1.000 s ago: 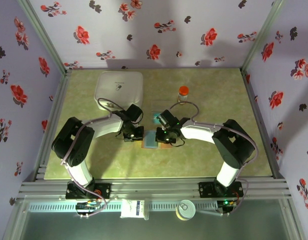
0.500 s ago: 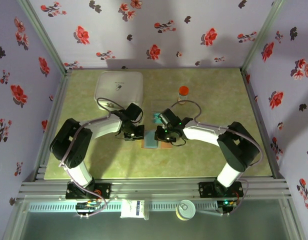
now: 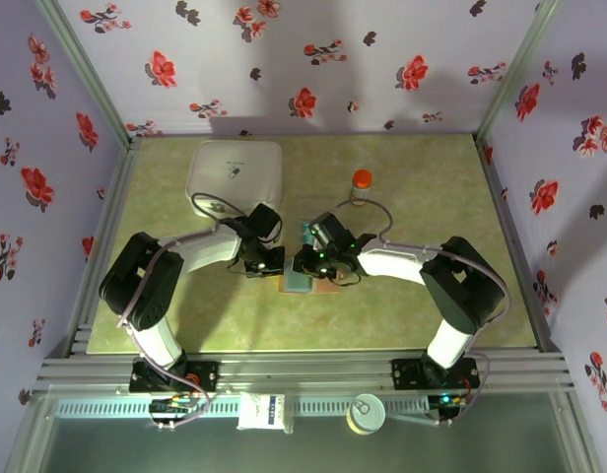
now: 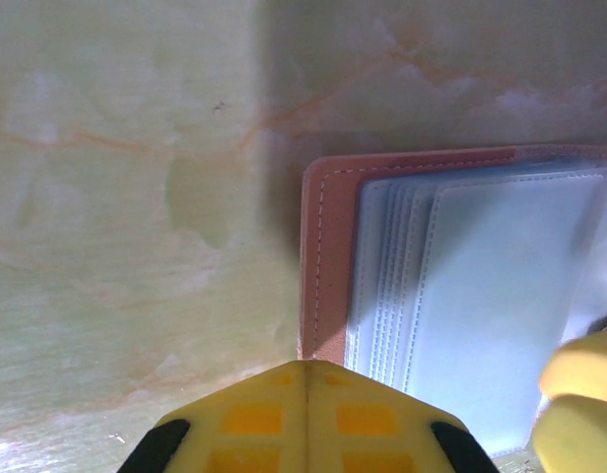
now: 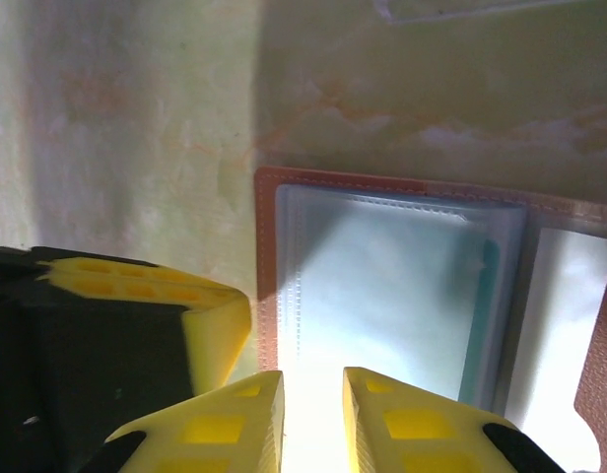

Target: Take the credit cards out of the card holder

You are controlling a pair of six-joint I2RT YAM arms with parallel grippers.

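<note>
Teal credit card point(image 5: 480, 325) (right wrist view)

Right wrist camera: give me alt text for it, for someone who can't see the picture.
An open tan-brown card holder with pale blue-grey pockets lies on a green marbled table, the teal edge of a credit card showing in one pocket. The right gripper, yellow fingers slightly parted, is over the pockets at the bottom; the left gripper sits beside the holder's brown edge.
</note>
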